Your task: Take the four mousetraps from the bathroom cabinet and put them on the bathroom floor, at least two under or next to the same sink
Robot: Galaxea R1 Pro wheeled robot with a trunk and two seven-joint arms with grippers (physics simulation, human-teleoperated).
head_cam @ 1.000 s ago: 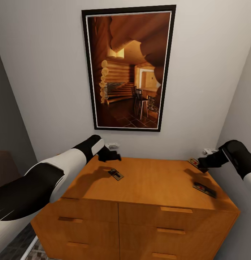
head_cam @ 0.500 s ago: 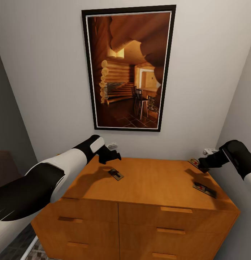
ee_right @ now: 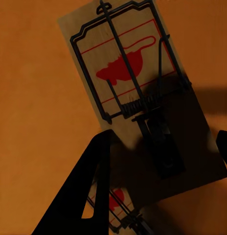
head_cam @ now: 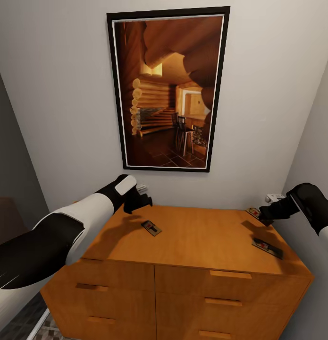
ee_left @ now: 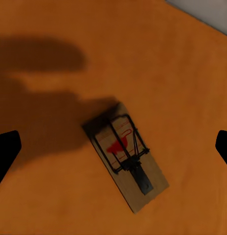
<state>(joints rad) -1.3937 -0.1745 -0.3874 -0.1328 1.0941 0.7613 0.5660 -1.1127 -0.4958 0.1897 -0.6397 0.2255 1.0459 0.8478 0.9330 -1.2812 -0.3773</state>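
Note:
On the orange-brown cabinet (head_cam: 201, 245) top lie flat mousetraps: one (head_cam: 151, 228) at left and one (head_cam: 267, 248) at right. My left gripper (head_cam: 138, 200) hovers open above and behind the left mousetrap (ee_left: 125, 154), whose board shows between the wide-apart fingertips (ee_left: 6, 152). My right gripper (head_cam: 264, 218) at the back right corner is shut on a third mousetrap (head_cam: 252, 211), held close to the camera (ee_right: 138, 93) between the fingers (ee_right: 89, 186). Part of another mousetrap (ee_right: 118, 205) lies on the wood below it. A strip of patterned bathroom floor (head_cam: 22, 326) shows at lower left.
A tall framed picture (head_cam: 168, 89) hangs on the white wall behind the cabinet. Walls close in on both sides, the right one near my right arm. Drawer fronts with slim handles (head_cam: 224, 274) face me.
My left gripper has risen a little and moved to the left, away from the left mousetrap. The right arm and the traps have not moved.

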